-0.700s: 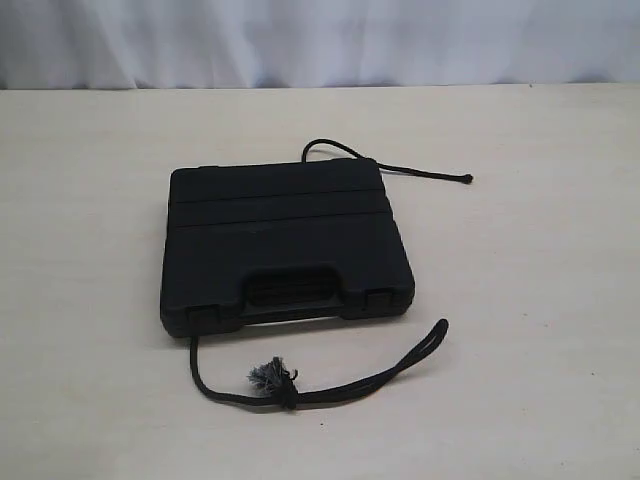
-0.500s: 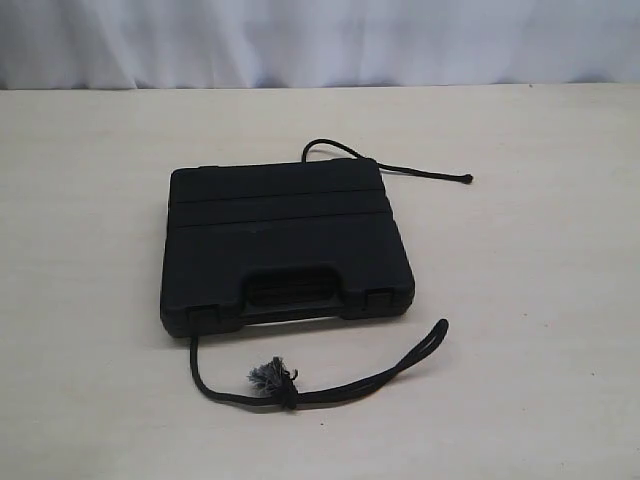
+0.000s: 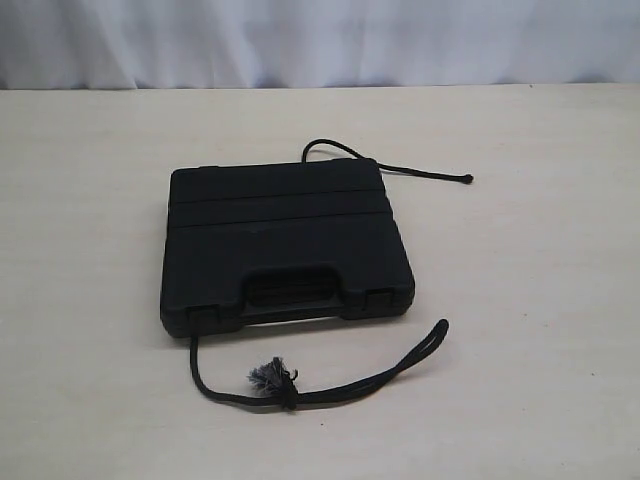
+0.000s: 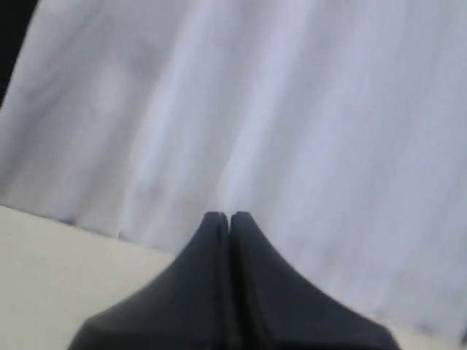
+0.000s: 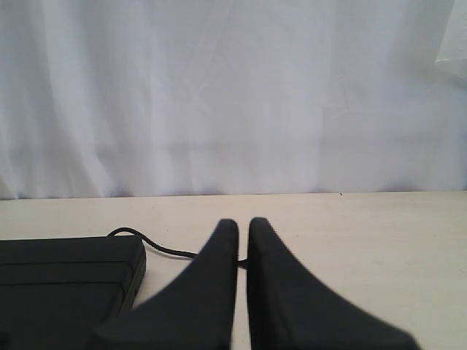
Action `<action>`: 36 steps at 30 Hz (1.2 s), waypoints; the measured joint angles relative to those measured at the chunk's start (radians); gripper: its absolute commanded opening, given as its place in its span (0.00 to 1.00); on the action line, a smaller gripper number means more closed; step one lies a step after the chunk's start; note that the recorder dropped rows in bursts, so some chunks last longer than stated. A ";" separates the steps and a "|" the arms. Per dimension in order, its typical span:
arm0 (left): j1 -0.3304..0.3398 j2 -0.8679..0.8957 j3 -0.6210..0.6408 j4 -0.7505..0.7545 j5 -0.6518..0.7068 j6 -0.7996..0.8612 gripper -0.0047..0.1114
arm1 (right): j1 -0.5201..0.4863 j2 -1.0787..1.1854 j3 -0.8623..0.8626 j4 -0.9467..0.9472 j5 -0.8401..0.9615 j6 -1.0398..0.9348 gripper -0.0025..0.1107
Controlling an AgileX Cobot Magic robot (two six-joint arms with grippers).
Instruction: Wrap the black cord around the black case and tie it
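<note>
The black case (image 3: 285,245) lies flat in the middle of the table, handle side toward the front. The black cord (image 3: 340,390) passes under it. One stretch comes out at the front left corner, curves right, then doubles back to the frayed grey tuft (image 3: 268,375). The other stretch loops out behind the case and ends in a small knot (image 3: 467,179). Neither gripper shows in the exterior view. My left gripper (image 4: 228,216) is shut and empty, facing the curtain. My right gripper (image 5: 243,224) is shut on nothing, above the table, with the case (image 5: 66,284) and the cord (image 5: 160,248) beyond it.
A white curtain (image 3: 320,40) hangs along the far edge of the beige table (image 3: 540,300). Nothing else lies on the table around the case and cord.
</note>
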 measured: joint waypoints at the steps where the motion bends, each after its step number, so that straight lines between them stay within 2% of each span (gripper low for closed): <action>1: 0.000 0.000 0.000 -0.026 -0.054 -0.031 0.04 | 0.000 0.000 0.000 0.000 0.000 0.000 0.06; 4: 0.000 0.000 0.000 -0.028 -0.204 -0.158 0.04 | 0.000 0.000 0.000 0.000 0.000 0.000 0.06; 6: 0.000 -0.001 0.000 0.023 -0.310 -0.274 0.04 | 0.000 0.000 0.000 0.000 0.000 0.000 0.06; 10: 0.000 -0.003 0.000 0.296 -0.518 -0.511 0.04 | 0.000 0.000 0.000 0.000 0.000 0.000 0.06; 13: 0.000 0.006 -0.003 0.517 -0.651 -0.589 0.04 | 0.000 0.000 0.000 0.000 0.000 0.000 0.06; 18: 0.000 0.122 -0.101 0.624 -0.691 -0.613 0.04 | 0.000 0.000 0.000 0.000 0.000 0.000 0.06; 24: 0.000 0.409 -0.295 0.648 -0.737 -0.623 0.04 | 0.000 0.000 0.000 0.000 0.000 0.000 0.06; 27: 0.000 0.553 -0.431 0.712 -0.646 -0.676 0.04 | 0.000 0.000 0.000 0.000 0.000 0.000 0.06; 30: 0.000 0.704 -0.599 0.887 -0.435 -0.775 0.04 | 0.000 0.000 0.000 0.000 0.000 0.000 0.06; 33: -0.014 0.860 -0.783 1.199 -0.152 -0.980 0.04 | 0.000 0.000 0.000 0.000 0.000 0.000 0.06; 36: -0.077 0.999 -0.901 1.459 0.102 -1.105 0.04 | 0.000 0.000 0.000 0.000 0.000 0.000 0.06</action>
